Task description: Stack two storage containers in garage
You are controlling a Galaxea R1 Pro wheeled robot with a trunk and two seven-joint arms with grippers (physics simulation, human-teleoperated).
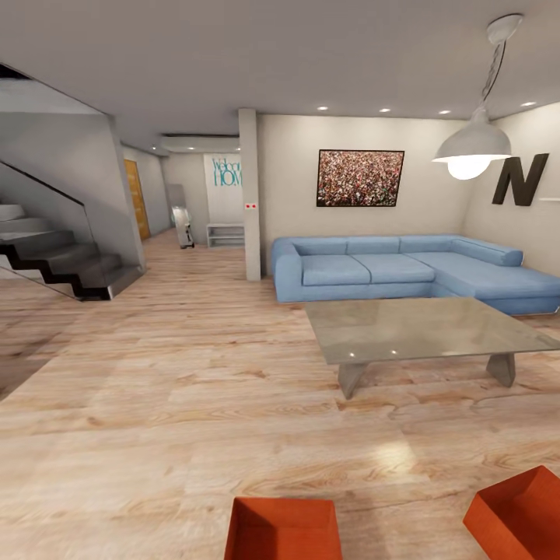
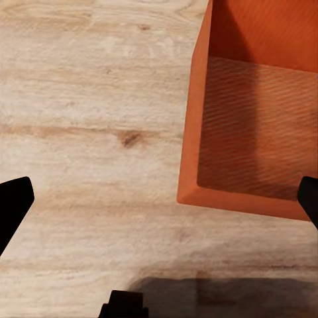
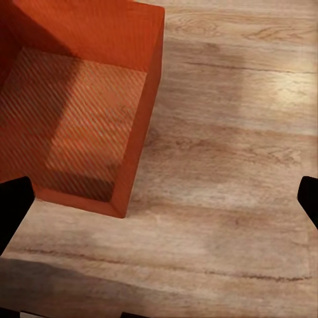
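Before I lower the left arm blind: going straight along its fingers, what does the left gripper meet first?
Probably bare wood floor: the left gripper points just beside the orange container, whose wall is close.

A home living room: blue sofa (image 1: 412,268), low table (image 1: 424,327), staircase (image 1: 54,257).

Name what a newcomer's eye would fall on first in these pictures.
Two orange-red bins on the wood floor at the near edge of the head view: one bin at centre, the other bin at the right corner. Beyond them, a blue corner sofa stands by the far wall behind a grey low table.
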